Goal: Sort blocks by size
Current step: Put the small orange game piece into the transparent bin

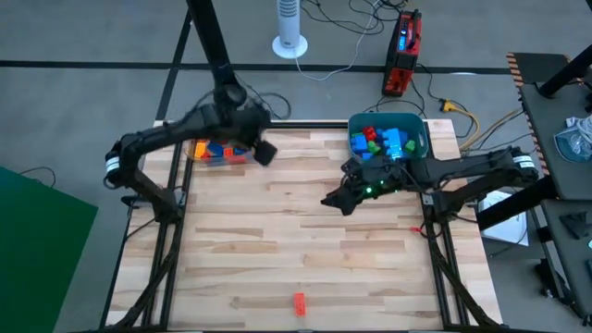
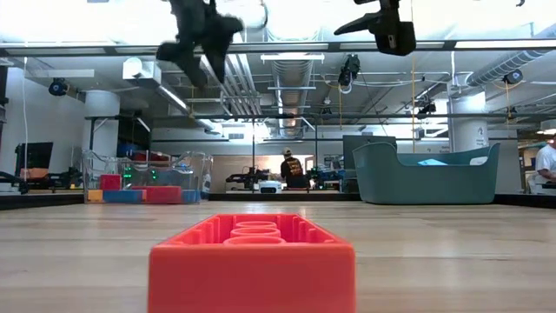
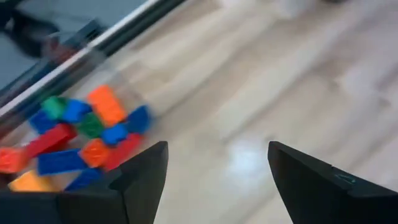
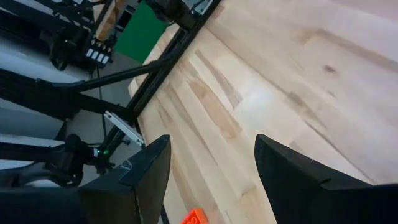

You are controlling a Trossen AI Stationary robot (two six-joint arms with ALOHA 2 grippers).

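Note:
One orange-red block [image 1: 299, 302] lies alone near the table's front edge, hollow underside up, and fills the foreground of the low view [image 2: 252, 256]. Several blocks [image 3: 81, 137] in blue, red, orange and green lie in a clear box [image 1: 220, 153] at the far left. More blocks [image 1: 379, 141], blue, green and red, lie in a teal tub [image 1: 418, 139] at the far right. My left gripper [image 3: 217, 146] hangs open in the air just right of the clear box [image 1: 264, 153]. My right gripper [image 4: 211, 138] hangs open near the tub, over the table's middle [image 1: 333, 199].
Bare wooden tabletop [image 1: 305, 250] stretches between the two containers and the front edge. Black frame rails [image 1: 176, 240] run along the table's left and right sides. A white fan [image 1: 289, 28] and a red device [image 1: 403, 55] stand on the floor beyond the far edge.

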